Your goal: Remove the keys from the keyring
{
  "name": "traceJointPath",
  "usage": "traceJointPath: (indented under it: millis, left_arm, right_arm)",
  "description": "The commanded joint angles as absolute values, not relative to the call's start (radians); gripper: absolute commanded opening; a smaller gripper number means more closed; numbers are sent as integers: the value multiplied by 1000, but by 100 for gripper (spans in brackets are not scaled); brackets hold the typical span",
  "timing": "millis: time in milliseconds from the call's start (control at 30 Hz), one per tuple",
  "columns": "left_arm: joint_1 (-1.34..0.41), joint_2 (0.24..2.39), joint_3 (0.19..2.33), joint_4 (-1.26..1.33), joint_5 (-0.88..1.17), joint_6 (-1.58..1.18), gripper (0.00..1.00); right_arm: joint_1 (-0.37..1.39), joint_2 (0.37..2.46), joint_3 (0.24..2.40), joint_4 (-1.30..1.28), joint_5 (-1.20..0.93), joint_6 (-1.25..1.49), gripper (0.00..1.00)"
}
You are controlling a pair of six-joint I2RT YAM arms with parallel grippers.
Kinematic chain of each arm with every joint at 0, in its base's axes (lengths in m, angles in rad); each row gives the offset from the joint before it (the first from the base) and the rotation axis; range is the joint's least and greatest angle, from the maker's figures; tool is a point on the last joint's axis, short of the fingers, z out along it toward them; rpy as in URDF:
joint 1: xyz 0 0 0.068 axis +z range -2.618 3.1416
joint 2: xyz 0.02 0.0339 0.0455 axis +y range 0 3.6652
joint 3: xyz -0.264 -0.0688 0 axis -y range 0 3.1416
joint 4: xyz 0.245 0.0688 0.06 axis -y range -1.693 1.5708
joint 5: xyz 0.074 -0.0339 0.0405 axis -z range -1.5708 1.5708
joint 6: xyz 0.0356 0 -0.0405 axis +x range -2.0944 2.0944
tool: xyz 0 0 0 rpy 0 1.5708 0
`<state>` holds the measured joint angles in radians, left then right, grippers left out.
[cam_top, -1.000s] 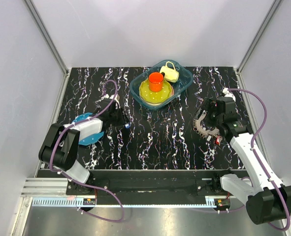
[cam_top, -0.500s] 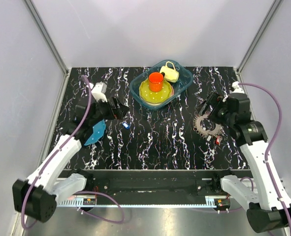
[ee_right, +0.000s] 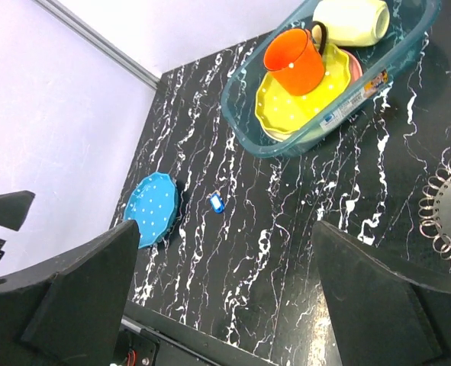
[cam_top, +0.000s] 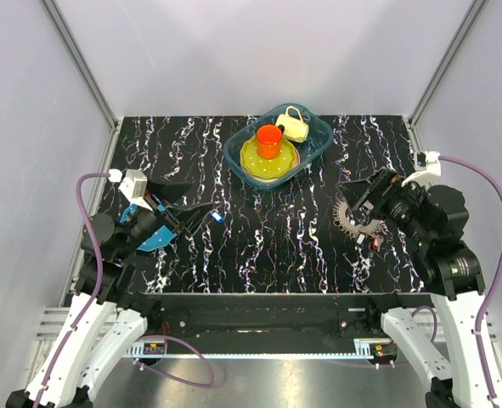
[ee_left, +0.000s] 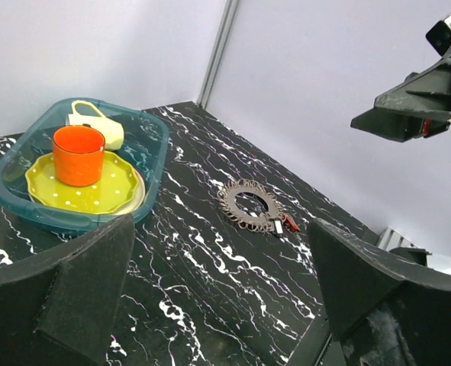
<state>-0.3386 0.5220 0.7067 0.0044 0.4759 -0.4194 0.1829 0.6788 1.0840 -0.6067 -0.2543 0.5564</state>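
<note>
The keyring (cam_top: 350,219) lies flat on the right half of the black marbled table, fringed all round with grey keys (ee_left: 249,206); only its edge shows in the right wrist view (ee_right: 448,210). A red-headed key (cam_top: 375,241) sticks out at its near right side. One blue-headed key (cam_top: 217,216) lies alone left of centre (ee_right: 217,202). My left gripper (cam_top: 191,214) is open and empty, raised beside the blue key, and its jaws stand wide apart (ee_left: 225,305). The right gripper (cam_top: 363,204) is open and empty, high above the keyring (ee_right: 225,297).
A teal basin (cam_top: 320,143) at the back centre holds a yellow plate (cam_top: 259,163), an orange cup (cam_top: 269,140) and a pale yellow mug (cam_top: 295,126). A blue dotted plate (cam_top: 159,238) lies near the left arm. Grey walls close in the table.
Both arms have risen. The left gripper opened wide and moved off the blue key, which stays on the table. The keyring has not moved.
</note>
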Motion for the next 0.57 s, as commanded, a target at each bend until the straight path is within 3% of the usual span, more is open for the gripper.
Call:
traceJointPath:
  millis: [0, 533]
  left_arm:
    - [-336, 515, 693, 60, 534, -439, 99]
    - [-336, 514, 690, 60, 532, -431, 99]
  right_arm:
    - [184, 646, 1062, -514, -273, 563, 100]
    - [184, 650, 1051, -480, -284, 574, 100]
